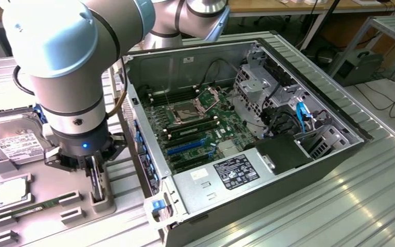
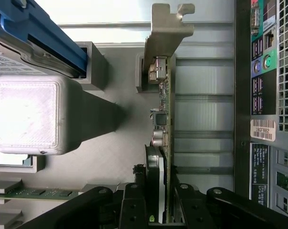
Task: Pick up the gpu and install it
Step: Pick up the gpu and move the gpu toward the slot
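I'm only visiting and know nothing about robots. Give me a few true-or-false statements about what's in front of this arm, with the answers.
1. The gpu stands on edge in a holder on the grey tray. True.
2. The gpu is already plugged into the motherboard. False: it is in its holder, outside the computer case.
3. The computer case lies open, motherboard showing. True.
4. The gripper is at the hard drive. False: it is down at the gpu.

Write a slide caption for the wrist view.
End effector grips the gpu, standing edge-on in its grey holder beside the case.
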You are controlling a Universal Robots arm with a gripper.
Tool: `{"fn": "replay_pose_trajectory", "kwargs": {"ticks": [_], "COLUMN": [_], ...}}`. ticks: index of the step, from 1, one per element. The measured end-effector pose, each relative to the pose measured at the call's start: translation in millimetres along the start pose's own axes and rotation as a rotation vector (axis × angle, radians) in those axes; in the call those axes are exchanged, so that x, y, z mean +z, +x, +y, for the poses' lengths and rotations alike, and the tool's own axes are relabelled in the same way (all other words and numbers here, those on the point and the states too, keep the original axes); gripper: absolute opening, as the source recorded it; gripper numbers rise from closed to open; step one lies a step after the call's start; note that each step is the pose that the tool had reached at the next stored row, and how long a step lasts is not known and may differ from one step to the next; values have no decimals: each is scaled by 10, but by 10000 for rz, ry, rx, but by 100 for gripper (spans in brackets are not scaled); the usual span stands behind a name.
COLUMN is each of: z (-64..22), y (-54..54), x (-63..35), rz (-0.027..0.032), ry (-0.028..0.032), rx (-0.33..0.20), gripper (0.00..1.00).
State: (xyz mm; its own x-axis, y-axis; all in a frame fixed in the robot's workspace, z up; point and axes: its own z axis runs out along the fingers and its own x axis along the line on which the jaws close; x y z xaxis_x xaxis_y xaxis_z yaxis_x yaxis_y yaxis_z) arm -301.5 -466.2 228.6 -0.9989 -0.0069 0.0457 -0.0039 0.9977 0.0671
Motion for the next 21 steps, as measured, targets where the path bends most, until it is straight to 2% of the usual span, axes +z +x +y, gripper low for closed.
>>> {"fn": "replay_pose_trajectory", "kwargs": {"ticks": [2,7,17,21], "z": [2,4,21,25], "y": [1,5,16,19], "x": [-17,-105,-356,-420], "rz": [0,-2,-2,-1], "ry": [-54,-145,-207,-211], "rx": [-3,-6,-10,-10], "gripper": [28,28,28,28]}}
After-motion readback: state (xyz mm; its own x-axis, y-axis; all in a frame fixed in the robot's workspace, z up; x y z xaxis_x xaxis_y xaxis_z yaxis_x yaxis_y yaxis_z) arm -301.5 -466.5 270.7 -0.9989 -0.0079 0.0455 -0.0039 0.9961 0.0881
